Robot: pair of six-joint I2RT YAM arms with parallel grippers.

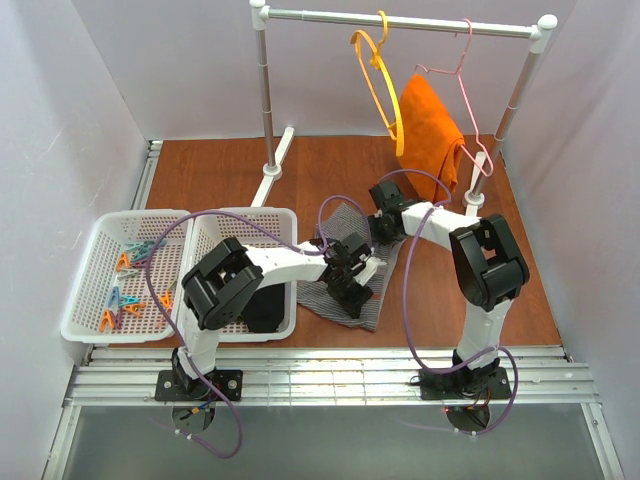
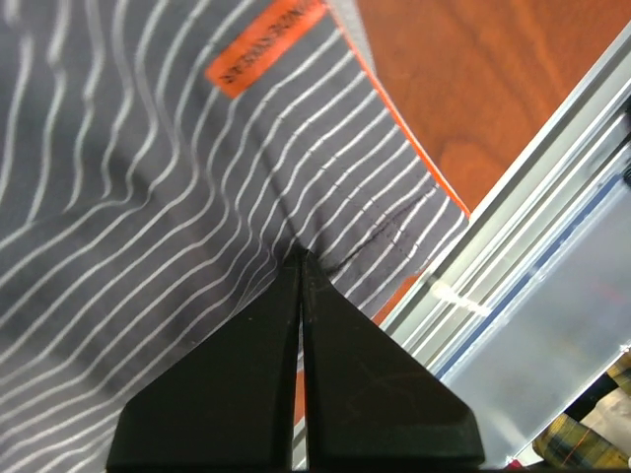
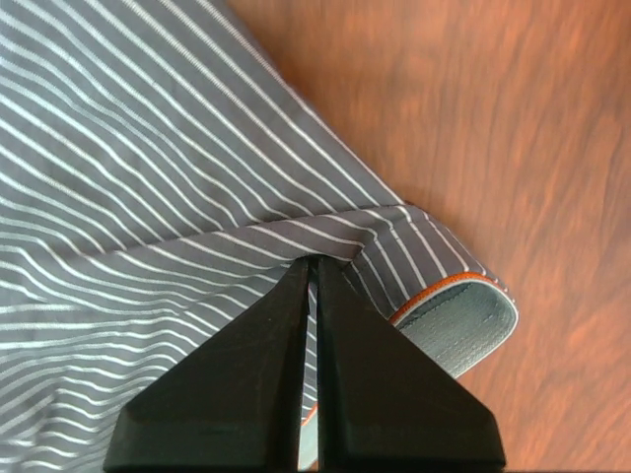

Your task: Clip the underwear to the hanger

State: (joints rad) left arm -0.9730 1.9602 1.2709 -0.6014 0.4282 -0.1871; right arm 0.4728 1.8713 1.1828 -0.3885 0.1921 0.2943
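The grey striped underwear (image 1: 345, 262) lies on the wooden table between the arms. My left gripper (image 1: 347, 284) is shut on its cloth near the front edge; the left wrist view shows the closed fingers (image 2: 301, 258) pinching a fold below the orange tag (image 2: 264, 46). My right gripper (image 1: 383, 228) is shut on the underwear's far right side; the right wrist view shows the fingertips (image 3: 315, 260) pinching a fold beside the orange-edged waistband (image 3: 458, 320). The yellow-orange hanger (image 1: 378, 85) hangs on the rail (image 1: 400, 22) at the back, apart from both grippers.
A pink wire hanger (image 1: 462, 90) with orange cloth (image 1: 430, 130) hangs right of the yellow one. Two white baskets stand at the left: one (image 1: 85, 290) holds several clothespins, the other (image 1: 285, 222) dark clothes. The aluminium table edge (image 2: 513, 197) runs close to the left gripper.
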